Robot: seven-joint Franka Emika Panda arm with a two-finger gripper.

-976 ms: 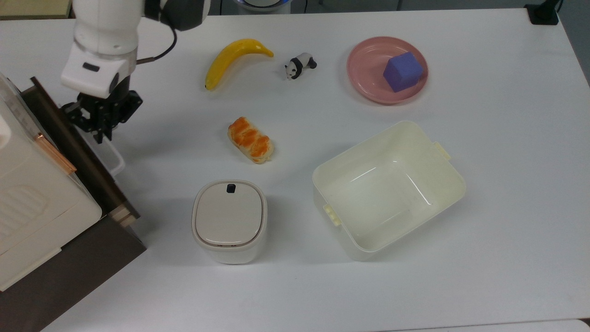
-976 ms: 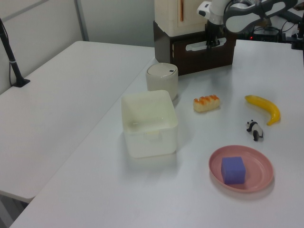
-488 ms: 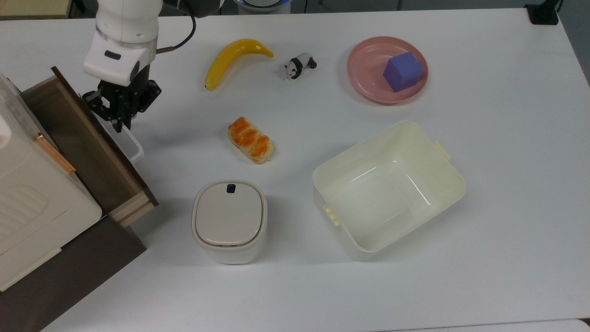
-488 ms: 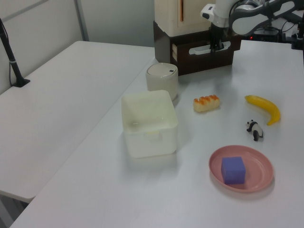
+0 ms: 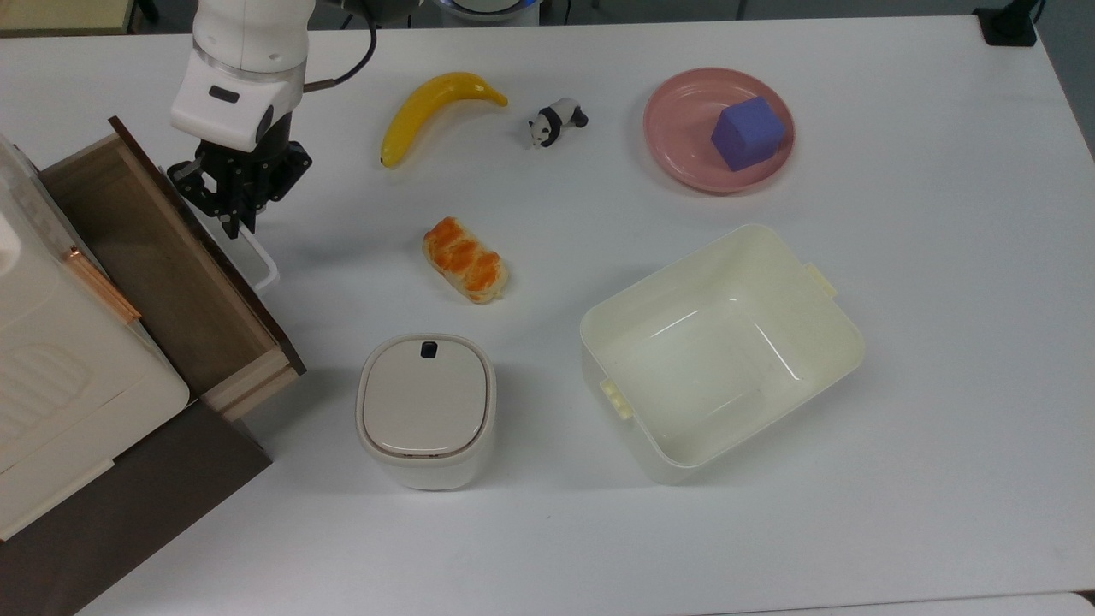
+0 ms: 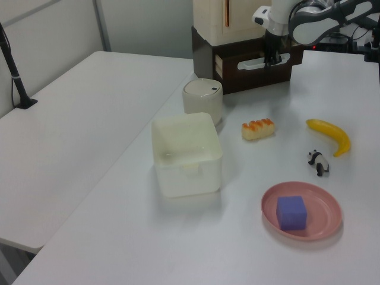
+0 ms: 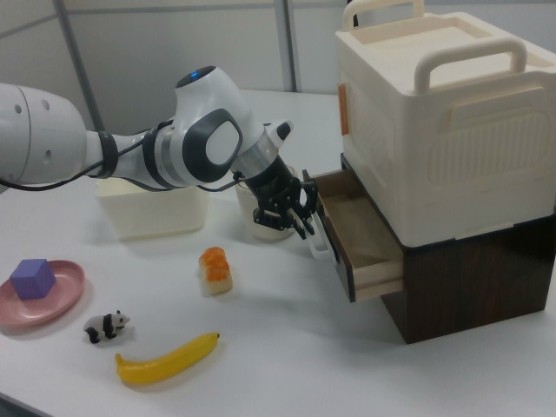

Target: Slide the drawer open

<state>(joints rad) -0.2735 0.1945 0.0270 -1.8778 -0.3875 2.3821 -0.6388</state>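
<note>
The drawer [image 5: 162, 265] stands pulled out of the dark cabinet at the top view's left, its brown floor and light wood sides exposed. Its dark front panel [image 5: 214, 257] carries a white loop handle [image 5: 259, 267]. My gripper [image 5: 233, 222] points down at the handle's far end with its fingers closed around the loop. The right view has the open drawer [image 7: 365, 234] below the cream box, and the gripper [image 7: 304, 224] at the handle [image 7: 321, 241]. In the left view the gripper [image 6: 272, 58] meets the drawer front [image 6: 255, 70].
A white lidded bin [image 5: 425, 409] stands just right of the drawer's near corner in the top view. Bread [image 5: 466, 259], a banana [image 5: 436, 107], a toy panda [image 5: 556, 120], a pink plate [image 5: 676, 145] holding a purple cube [image 5: 747, 133], and a cream tub [image 5: 843, 342] lie further right.
The drawer has slid out toward the top view's right, baring much more of its floor. My gripper travelled the same way with the handle, more slowly over the last half second.
</note>
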